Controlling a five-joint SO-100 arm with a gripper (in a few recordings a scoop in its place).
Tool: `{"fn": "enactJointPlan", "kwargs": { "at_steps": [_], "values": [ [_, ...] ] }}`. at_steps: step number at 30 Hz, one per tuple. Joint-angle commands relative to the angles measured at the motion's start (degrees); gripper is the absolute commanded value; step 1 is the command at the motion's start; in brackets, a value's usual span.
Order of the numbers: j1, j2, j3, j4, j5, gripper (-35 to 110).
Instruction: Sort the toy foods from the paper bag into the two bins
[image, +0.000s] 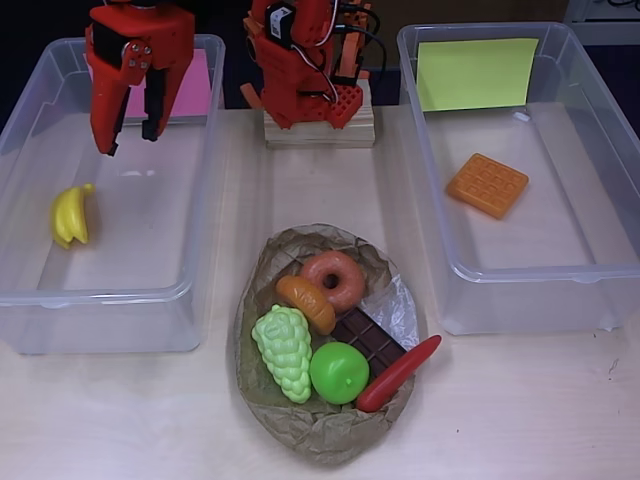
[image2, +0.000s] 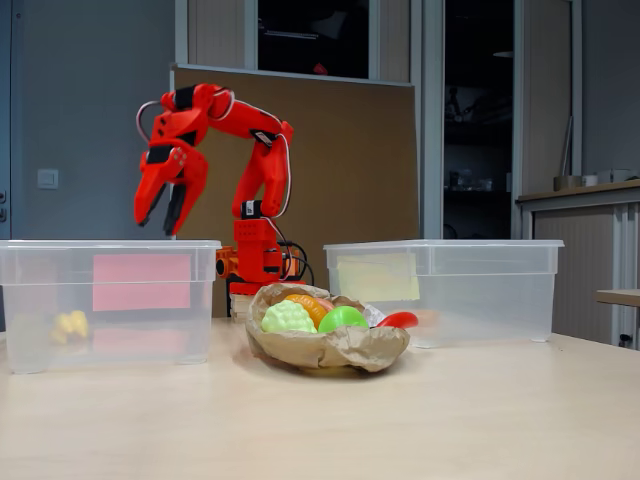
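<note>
Overhead view: the red gripper (image: 130, 140) hangs over the far part of the left bin (image: 30, 290), fingers spread apart and holding nothing. That bin carries a pink card (image: 200, 85) at its far wall; the yellow bananas (image: 71, 215) lie near its left wall, well apart from the gripper, and the rest of its floor is open. The right bin (image: 600, 270) has a yellow-green card (image: 477, 73) at its far wall and the orange waffle (image: 487, 185) on its floor, close to the left side wall; open floor lies to the right of the waffle. The arm's base (image: 318, 125) stands at the desk's far edge between the two bins. The paper bag (image: 330, 435) lies toward the desk's near edge, between the bins, with its right rim just beside the right bin's near left corner. In it: brown donut (image: 333, 280), bread roll (image: 305, 303), light green grapes (image: 285, 350), green apple (image: 340, 372), dark chocolate bar (image: 370, 340), and red chili (image: 400, 372) overhanging the bag's right rim. Bare desk (image: 530, 420) runs along the near edge.

Fixed view: the gripper (image2: 160, 215) is raised clear above the left bin's (image2: 110, 330) rim, jaws parted and empty. The bananas (image2: 70, 325) show faintly through the wall near the left end. The bag (image2: 330, 350) sits ahead of both bins, grapes (image2: 288, 318) and apple (image2: 343, 318) topping it.
</note>
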Motion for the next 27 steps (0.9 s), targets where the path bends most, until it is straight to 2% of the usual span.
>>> {"fn": "enactJointPlan", "kwargs": {
  "at_steps": [1,6,12,20,27],
  "values": [
    [-8.26,2.72,-5.19,2.72,3.87,24],
    [-21.01,-2.90,-9.49,0.79,10.63,25],
    [-31.46,-12.83,-9.49,-3.69,20.74,24],
    [-38.58,-20.04,-7.65,-8.26,31.11,24],
    [-40.52,-22.06,-2.46,-11.87,37.71,26]
  ]
}}
